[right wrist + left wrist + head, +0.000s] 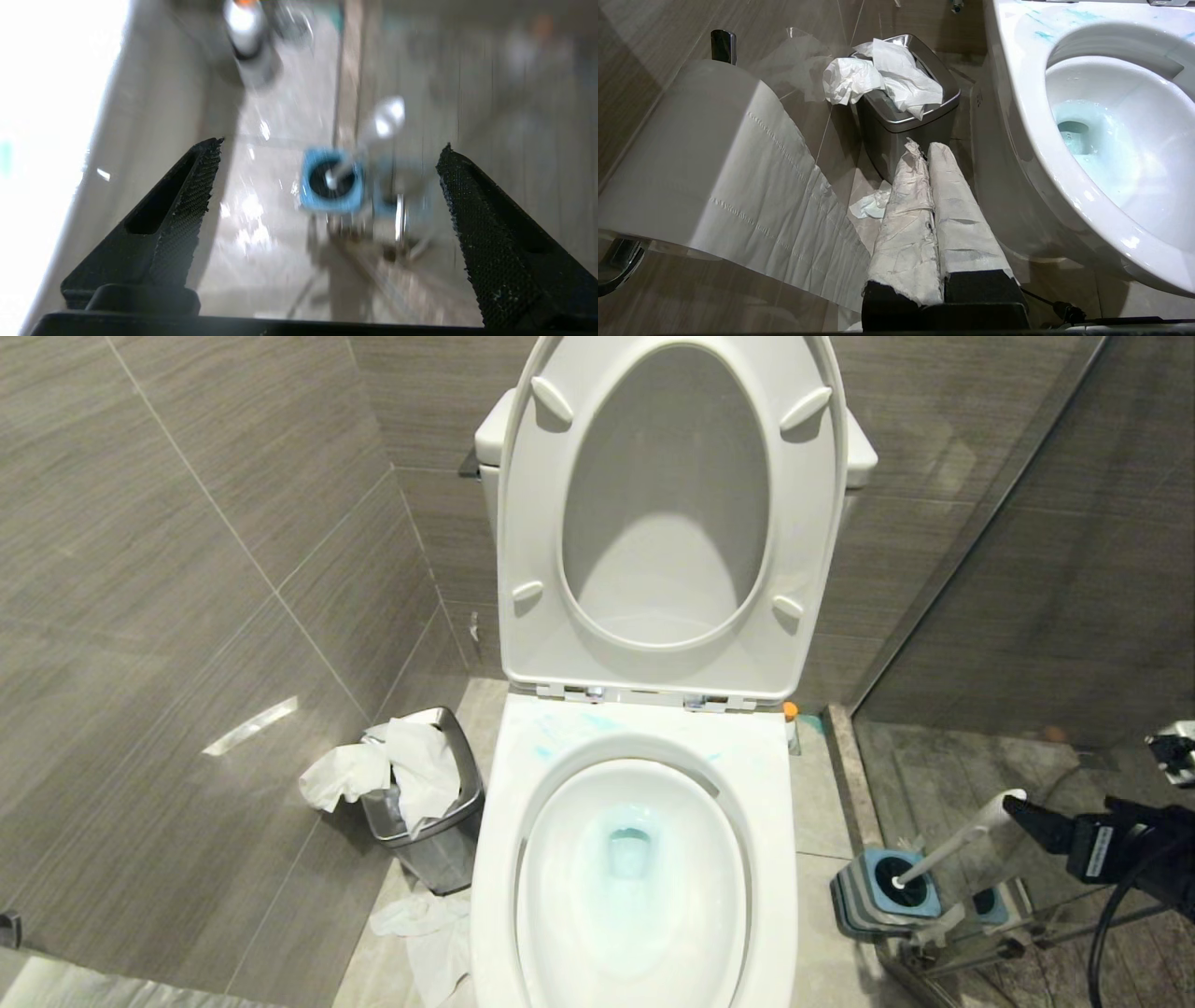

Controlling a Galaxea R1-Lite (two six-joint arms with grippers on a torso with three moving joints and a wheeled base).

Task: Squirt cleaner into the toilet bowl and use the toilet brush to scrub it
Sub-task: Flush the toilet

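Tiled toilet stall, grey walls, stone floor.
Left to right: steel bin (431, 803) stuffed with tissue; toilet bowl (635, 887) holding blue-tinted cleaner (627, 852); toilet brush (948, 847) standing in its holder (873, 896); right hand (327, 191) spread wide, empty. Left hand (931, 154) closed, empty.

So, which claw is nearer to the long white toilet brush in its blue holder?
Right. The right claw sits open beside the long white toilet brush knob; the left claw hangs shut across the toilet, near the steel bin.
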